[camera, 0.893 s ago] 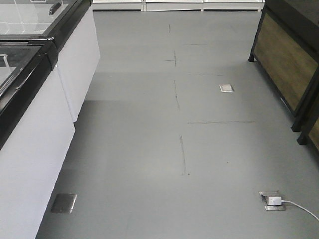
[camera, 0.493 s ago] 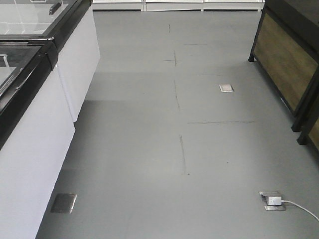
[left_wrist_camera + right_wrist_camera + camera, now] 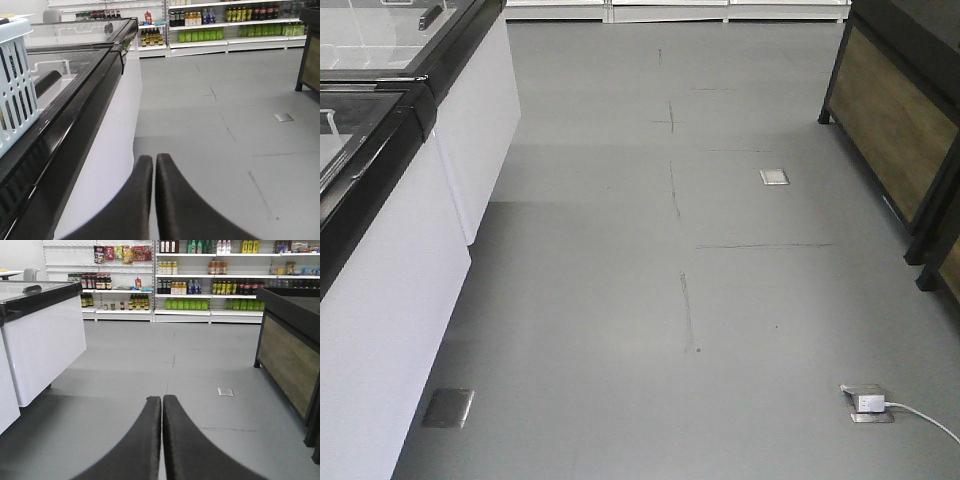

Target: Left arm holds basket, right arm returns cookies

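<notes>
Plainly found left claw (image 3: 154, 159) and right claw (image 3: 162, 400) closed on nothing, basket (image 3: 15, 75) by the freezer (image 3: 75, 100), cookies unseen; judged basket light, stiff, best taken by its rim.

L gripper (image 3: 154, 157), L wrist view: two matte black fingers (image 3: 132, 205), smooth surface, broad at base, curving inward and tapering to rounded tips. Thin pale seam btwn them. R gripper (image 3: 162, 398), R wrist view: same build, two black fingers (image 3: 140, 450), smooth, wide base, narrow rounded tips, approx. mirror-symmetric. Faint sheen on upper edges.
</notes>
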`<state>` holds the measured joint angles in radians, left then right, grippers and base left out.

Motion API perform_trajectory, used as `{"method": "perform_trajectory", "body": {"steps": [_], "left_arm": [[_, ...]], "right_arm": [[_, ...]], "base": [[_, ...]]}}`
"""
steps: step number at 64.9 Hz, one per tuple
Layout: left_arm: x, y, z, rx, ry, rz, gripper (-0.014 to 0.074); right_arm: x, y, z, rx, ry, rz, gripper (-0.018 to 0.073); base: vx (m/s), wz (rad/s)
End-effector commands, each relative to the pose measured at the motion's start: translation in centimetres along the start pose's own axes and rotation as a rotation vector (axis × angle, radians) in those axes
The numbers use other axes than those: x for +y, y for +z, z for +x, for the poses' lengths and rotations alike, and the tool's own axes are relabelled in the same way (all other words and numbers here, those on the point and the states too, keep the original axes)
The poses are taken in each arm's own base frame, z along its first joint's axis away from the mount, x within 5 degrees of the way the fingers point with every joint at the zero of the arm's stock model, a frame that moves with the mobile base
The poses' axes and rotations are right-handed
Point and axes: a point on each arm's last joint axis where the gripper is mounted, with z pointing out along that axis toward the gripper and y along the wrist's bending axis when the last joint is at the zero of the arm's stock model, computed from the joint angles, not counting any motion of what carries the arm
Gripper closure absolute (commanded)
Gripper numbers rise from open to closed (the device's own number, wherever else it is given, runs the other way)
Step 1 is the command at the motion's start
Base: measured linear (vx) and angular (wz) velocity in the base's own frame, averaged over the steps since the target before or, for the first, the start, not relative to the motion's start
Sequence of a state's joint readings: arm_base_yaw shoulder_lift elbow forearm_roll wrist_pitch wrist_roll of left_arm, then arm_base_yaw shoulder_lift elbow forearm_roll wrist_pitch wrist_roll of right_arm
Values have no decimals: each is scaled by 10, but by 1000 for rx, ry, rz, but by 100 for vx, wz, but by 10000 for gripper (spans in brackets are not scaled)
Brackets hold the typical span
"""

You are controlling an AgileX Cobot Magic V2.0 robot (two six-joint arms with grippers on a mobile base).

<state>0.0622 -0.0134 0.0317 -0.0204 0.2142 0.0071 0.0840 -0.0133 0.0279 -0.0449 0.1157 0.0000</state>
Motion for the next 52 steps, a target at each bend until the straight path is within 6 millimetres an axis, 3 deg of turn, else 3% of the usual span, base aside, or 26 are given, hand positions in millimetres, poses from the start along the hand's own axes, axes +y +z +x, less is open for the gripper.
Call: {"method": "perform_trajectory", "body": {"steps": [1,31,52], "left_arm": [[0,-4,-16,-107,-9,4,603],[0,-5,-23,-186,-16,3,603],[0,-16,-57,-454,-236,54,603]], "right_arm": [[0,-1,-6,-78,-4,4,567],[0,-1,-6,-78,-4,4,567],[0,-1,-6,-78,-4,4,567]], "base": [[0,0],[0,0],[0,0]]}}
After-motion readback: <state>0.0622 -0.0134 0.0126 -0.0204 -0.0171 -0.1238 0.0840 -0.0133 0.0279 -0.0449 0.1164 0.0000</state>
